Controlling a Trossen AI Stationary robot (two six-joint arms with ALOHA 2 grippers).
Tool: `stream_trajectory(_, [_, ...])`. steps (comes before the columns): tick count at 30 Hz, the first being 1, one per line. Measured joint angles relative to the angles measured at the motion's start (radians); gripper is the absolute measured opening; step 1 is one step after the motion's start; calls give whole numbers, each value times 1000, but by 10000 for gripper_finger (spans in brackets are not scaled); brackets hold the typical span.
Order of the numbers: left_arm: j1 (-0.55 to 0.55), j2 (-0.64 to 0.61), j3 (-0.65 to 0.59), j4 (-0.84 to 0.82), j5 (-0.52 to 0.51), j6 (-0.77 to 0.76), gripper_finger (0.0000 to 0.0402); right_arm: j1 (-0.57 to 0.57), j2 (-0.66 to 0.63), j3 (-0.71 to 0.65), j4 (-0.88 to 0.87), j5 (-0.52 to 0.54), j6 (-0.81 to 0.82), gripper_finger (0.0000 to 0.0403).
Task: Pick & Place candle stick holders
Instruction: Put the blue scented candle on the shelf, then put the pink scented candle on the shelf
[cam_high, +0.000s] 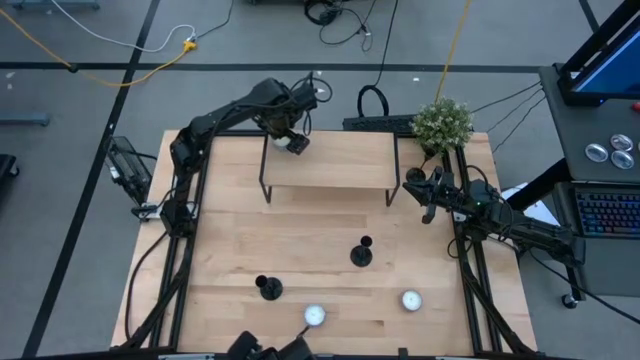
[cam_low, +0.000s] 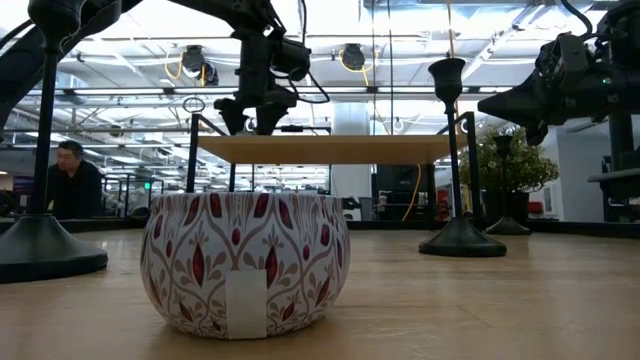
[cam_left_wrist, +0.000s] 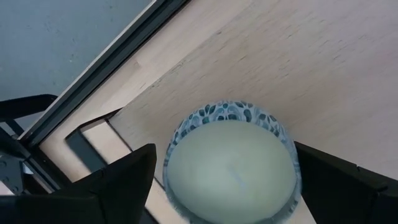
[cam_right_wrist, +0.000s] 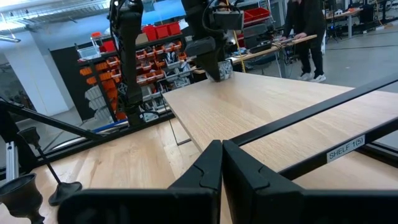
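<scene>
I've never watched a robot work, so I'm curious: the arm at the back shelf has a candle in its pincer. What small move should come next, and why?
Probably open the left pincer and let go. Its fingers flank the candle tin, which sits low over the wooden shelf. Whether it touches the shelf I cannot tell; if not, ease down first.

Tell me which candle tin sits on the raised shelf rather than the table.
The blue-patterned candle tin between the left gripper fingers, at the wooden shelf's far-left corner. The other two candle tins sit on the table near its front edge.
</scene>
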Motion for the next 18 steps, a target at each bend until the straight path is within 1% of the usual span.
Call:
stream_trajectory(10, [18, -127, 11, 26, -5, -2, 363, 0, 0, 0, 0, 0, 0, 4])
stream_trajectory(14, [19, -205, 50, 56, -7, -15, 363, 0, 0, 0, 0, 0, 0, 4])
stream_trajectory(18, [7, -312, 81, 103, 8, -35, 363, 0, 0, 0, 0, 0, 0, 4])
